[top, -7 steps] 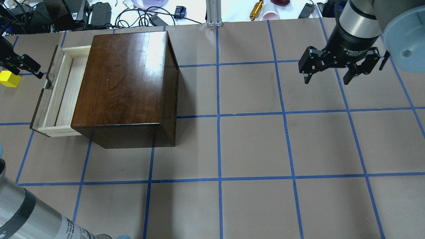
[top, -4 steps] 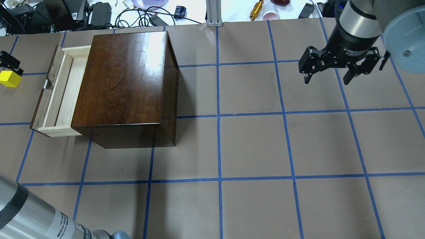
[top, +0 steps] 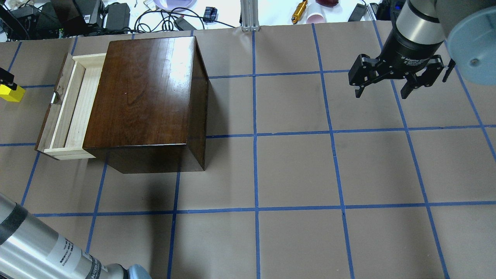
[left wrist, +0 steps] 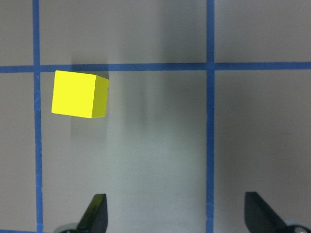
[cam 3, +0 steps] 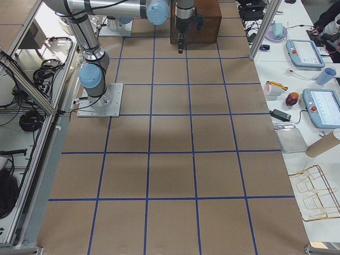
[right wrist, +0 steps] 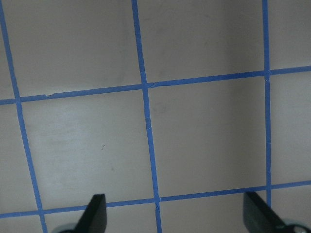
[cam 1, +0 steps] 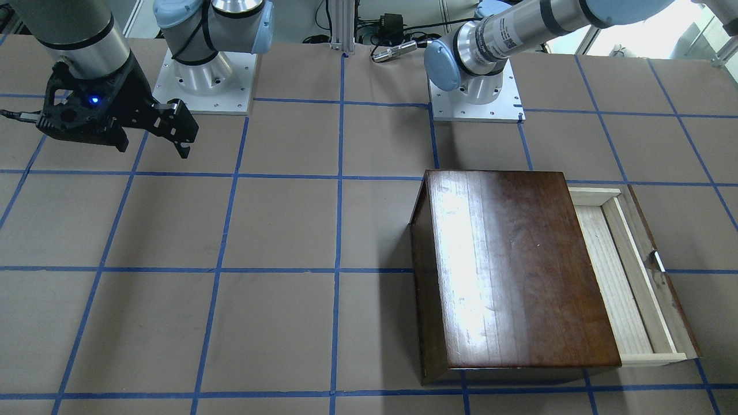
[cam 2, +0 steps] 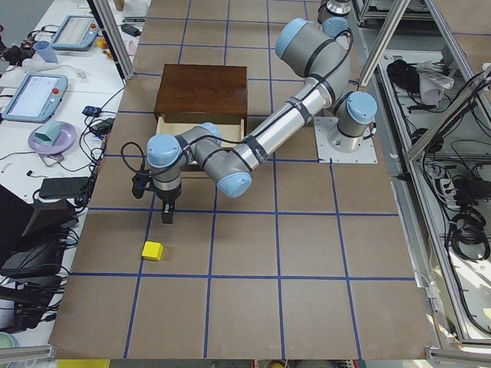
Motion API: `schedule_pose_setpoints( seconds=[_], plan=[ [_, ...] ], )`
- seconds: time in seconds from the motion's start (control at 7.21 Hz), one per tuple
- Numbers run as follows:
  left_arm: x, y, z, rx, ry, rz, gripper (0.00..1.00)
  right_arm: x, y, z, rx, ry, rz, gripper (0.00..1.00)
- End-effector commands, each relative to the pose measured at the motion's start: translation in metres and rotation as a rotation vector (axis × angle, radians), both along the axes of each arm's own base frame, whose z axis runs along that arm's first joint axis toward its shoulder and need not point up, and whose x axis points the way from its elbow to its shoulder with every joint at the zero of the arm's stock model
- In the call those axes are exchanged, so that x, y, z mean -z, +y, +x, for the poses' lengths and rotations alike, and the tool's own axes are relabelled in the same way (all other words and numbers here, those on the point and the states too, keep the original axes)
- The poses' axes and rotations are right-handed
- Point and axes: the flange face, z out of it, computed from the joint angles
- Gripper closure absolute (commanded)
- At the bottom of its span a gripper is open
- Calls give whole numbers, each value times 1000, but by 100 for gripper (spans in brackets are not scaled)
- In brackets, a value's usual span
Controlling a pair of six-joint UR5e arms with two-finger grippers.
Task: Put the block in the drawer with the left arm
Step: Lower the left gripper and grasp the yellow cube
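Yellow block lay at the overhead view's left edge, well clear of the pulled-out drawer, while the left wrist view showed the left gripper spread, short of it, and the right wrist view the right gripper spread too.

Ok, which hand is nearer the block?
The left hand, open just short of the block in its wrist view; the right hand hangs on the cabinet's far side.
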Motion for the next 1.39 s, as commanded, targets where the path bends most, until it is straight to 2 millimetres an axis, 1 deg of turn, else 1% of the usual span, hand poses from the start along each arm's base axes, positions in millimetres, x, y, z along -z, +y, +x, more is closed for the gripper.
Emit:
schedule_pose_setpoints(
  seconds=[0.0,0.14,0.42,0.55,0.69,0.83,0.97,1.25],
  plan=[
    [32,-16,30,86,-5,-9,0,0,0,-1,1,0,0,0],
    [41,-11,55,74,-13,-15,0,0,0,0,0,0,0,0],
    [56,-20,72,120,-54,-38,0,0,0,0,0,0,0,0],
    [57,-25,78,122,-66,-48,0,0,0,-1,1,0,0,0],
    [63,-32,84,121,-69,-54,0,0,0,0,0,0,0,0],
    [78,-37,88,123,-57,-55,0,0,0,0,0,0,0,0],
    [88,-41,89,128,-42,-65,0,0,0,0,0,0,0,0],
    [104,-46,90,134,-25,-86,0,0,0,0,0,0,0,0]
  ],
)
